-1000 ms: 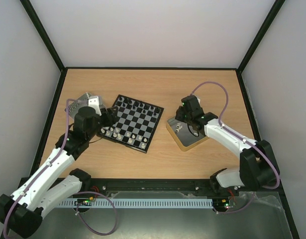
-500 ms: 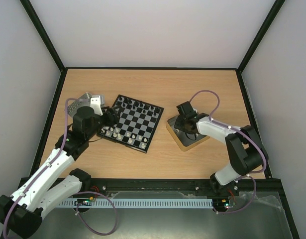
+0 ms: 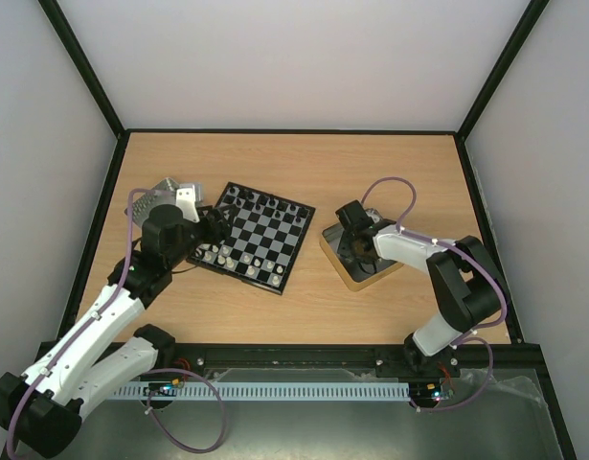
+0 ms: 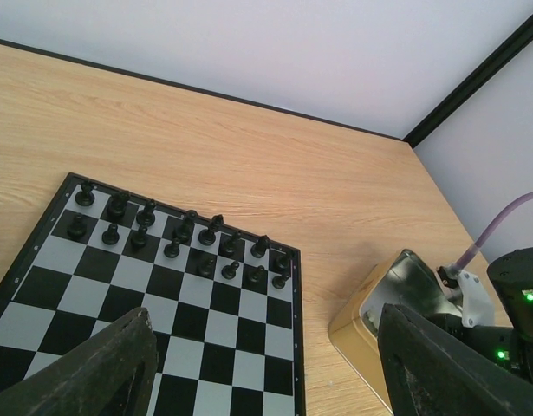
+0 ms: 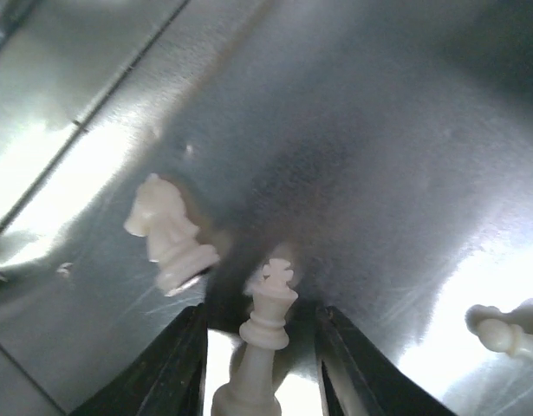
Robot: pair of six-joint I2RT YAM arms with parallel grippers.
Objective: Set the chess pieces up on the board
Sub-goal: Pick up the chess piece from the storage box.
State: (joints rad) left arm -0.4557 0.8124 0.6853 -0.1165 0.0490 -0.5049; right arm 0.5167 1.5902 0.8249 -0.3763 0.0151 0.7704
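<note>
The board [image 3: 256,235] lies left of centre; it also shows in the left wrist view [image 4: 188,303]. Black chess pieces [image 4: 184,234] fill its two far rows, and several white ones [image 3: 227,257] stand along its near edge. My left gripper [image 3: 213,225] is open and empty over the board's left side, fingers wide apart [image 4: 266,355]. My right gripper [image 3: 350,240] is down inside the gold-sided tray [image 3: 361,273]. Its open fingers [image 5: 259,347] straddle a white king [image 5: 266,321] with a gap on each side. A white knight [image 5: 166,230] lies just left of it.
Another white piece [image 5: 500,334] lies at the right on the tray's shiny metal floor. A silver tray [image 3: 165,192] sits behind my left gripper. The gold tray also shows in the left wrist view [image 4: 379,312], right of the board. Black edges frame the table.
My right gripper has moved left and down into the gold tray, with its arm folding in. My left gripper has barely moved.
</note>
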